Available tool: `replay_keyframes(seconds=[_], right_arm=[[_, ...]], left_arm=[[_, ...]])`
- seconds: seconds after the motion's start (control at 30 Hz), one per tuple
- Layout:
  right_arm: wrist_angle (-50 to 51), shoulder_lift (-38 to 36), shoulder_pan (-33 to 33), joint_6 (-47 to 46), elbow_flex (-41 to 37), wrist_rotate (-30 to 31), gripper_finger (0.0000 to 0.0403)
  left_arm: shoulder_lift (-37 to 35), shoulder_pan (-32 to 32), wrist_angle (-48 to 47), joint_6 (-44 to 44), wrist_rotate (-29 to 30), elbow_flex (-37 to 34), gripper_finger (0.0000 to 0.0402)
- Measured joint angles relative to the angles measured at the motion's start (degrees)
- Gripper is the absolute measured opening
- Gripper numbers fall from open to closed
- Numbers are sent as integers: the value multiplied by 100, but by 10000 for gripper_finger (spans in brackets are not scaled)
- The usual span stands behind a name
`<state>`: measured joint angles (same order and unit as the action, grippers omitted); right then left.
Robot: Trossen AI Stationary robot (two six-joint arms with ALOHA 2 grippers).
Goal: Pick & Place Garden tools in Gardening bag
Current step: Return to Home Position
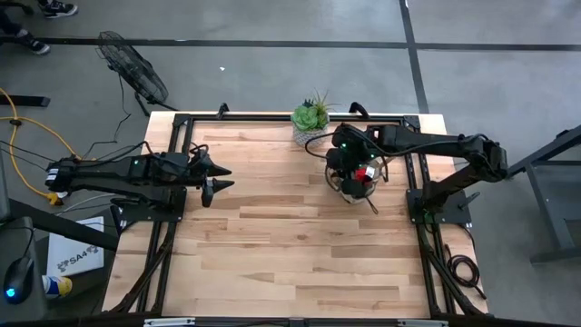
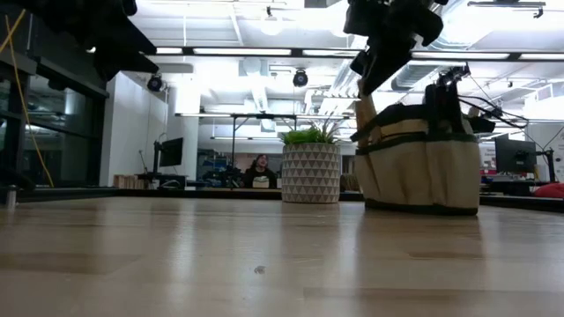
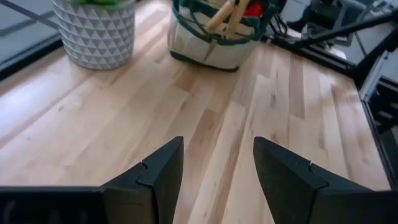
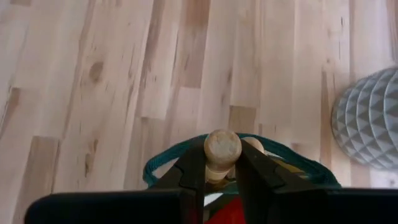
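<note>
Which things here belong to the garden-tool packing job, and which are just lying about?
Job: round khaki fabric gardening bag with dark green trim; light wooden tool handle standing in it; red piece inside; right claw over it.
Lying about: green succulent in white patterned pot; black floor fan; left claw, open, at the table's left.

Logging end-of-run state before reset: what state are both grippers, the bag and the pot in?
left gripper: open, empty, above the left side of the table.
right gripper: over the gardening bag, right at a wooden handle.
gardening bag: upright, tools standing in it, red piece showing.
plant pot: upright, beside the bag, not touching.
</note>
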<state>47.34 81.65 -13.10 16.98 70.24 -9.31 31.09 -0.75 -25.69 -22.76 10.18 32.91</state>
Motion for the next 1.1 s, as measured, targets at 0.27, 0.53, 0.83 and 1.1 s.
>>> replay_keyframes(seconds=[0.27, 0.53, 0.83, 1.1], right_arm=[[380, -2, -35, -655, 0, 31, 50], [620, -2, -29, -1273, 2, 252, 83], [652, -72, -29, -1574, 0, 671, 109], [681, -606, -33, -1810, 0, 816, 111]], left_arm=[[-196, 0, 67, -50, 360, -2, 189], [-253, 0, 65, -153, 434, -2, 189], [-253, 0, 65, -181, 437, -2, 189], [-253, 0, 63, -192, 439, -2, 189]])
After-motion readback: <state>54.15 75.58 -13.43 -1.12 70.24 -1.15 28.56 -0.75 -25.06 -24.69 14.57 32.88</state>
